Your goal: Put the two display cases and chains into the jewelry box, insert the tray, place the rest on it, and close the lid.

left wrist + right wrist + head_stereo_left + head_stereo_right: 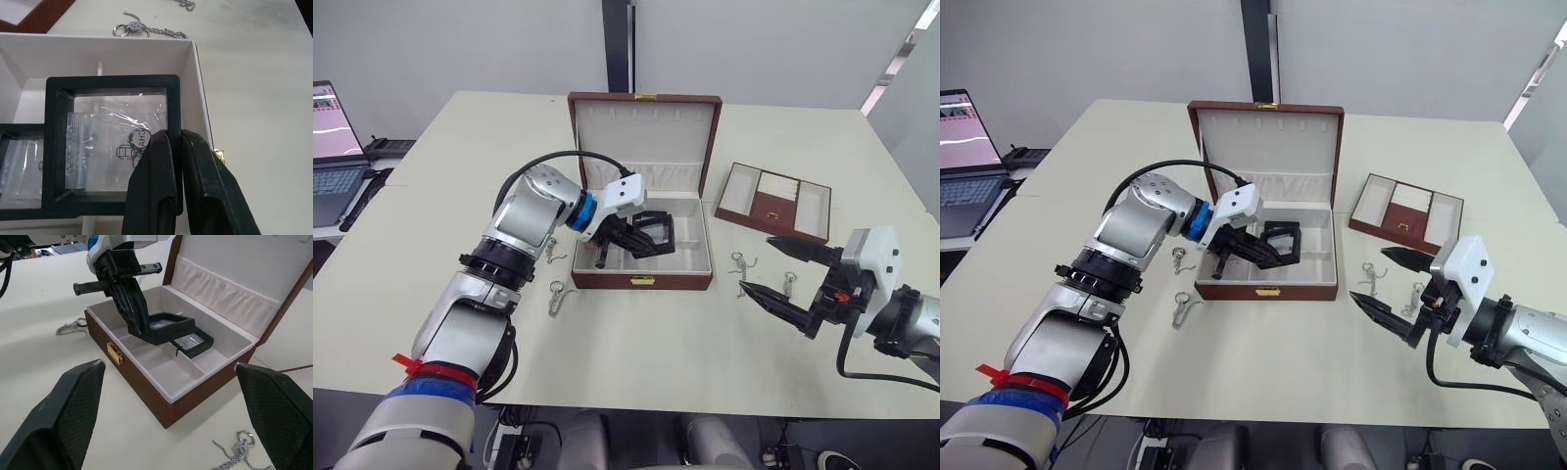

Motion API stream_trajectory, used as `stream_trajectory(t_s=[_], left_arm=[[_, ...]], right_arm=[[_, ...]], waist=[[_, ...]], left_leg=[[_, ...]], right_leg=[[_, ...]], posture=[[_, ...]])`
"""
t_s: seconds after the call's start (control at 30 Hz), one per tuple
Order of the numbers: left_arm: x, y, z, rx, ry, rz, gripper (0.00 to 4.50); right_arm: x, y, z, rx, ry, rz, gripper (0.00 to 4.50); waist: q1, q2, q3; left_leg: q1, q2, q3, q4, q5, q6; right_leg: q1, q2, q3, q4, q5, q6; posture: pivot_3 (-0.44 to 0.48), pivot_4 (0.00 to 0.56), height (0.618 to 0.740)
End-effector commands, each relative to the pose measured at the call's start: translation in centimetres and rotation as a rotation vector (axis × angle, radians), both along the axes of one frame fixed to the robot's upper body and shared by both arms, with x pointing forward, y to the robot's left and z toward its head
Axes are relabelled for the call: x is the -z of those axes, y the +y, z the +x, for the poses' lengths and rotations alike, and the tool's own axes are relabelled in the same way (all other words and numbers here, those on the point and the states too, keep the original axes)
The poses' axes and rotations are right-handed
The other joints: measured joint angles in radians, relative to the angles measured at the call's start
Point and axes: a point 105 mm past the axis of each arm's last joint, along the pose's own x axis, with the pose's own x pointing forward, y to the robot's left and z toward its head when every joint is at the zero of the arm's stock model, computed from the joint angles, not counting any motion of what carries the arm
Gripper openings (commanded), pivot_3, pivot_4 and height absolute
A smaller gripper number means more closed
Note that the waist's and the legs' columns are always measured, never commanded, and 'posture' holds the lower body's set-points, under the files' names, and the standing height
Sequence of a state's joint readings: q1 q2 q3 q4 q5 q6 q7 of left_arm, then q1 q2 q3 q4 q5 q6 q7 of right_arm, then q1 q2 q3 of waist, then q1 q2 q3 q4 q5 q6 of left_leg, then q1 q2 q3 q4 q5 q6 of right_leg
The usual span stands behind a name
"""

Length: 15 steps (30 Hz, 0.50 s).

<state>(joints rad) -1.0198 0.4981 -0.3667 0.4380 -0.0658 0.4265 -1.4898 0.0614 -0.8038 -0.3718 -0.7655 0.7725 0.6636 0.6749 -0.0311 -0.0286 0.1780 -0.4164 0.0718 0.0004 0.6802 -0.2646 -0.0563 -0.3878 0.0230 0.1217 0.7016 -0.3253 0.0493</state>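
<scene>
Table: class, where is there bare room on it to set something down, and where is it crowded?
Free: the cream table in front of the brown jewelry box, and the near left corner. Crowded: silver chains left of the box; more chains, brown tray and open right gripper to its right.

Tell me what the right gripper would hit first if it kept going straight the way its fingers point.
Probably the jewelry box: the right gripper, open, points at its right wall near the front corner. Only bare table seems to lie between; depth is uncertain.
</scene>
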Motion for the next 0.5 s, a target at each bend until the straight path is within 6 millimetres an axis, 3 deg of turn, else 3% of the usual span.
stream_trajectory(t_s=[0.03, 0.5], left_arm=[[-0.16, -0.68, -0.3, 0.017, -0.003, -0.006, 0.05], [0.81, -0.77, -1.08, 0.031, 0.025, -0.005, 0.05]], right_arm=[[-1.01, 0.15, -0.54, -0.01, -0.045, -0.004, 4.5], [-0.82, 0.09, -0.32, -0.011, -0.035, -0.012, 4.5]], waist=[[0.0, 0.0, 0.0], [0.0, 0.0, 0.0]], left_leg=[[0.0, 0.0, 0.0, 0.0, 0.0, 0.0], [0.0, -0.001, -0.001, 0.0, 0.0, 0.0]], right_leg=[[0.0, 0.0, 0.0, 0.0, 0.0, 0.0], [0.0, 0.0, 0.0, 0.0, 0.0, 0.0]], posture=[[0.0, 0.15, 0.74], [0.0, 0.15, 0.74]])
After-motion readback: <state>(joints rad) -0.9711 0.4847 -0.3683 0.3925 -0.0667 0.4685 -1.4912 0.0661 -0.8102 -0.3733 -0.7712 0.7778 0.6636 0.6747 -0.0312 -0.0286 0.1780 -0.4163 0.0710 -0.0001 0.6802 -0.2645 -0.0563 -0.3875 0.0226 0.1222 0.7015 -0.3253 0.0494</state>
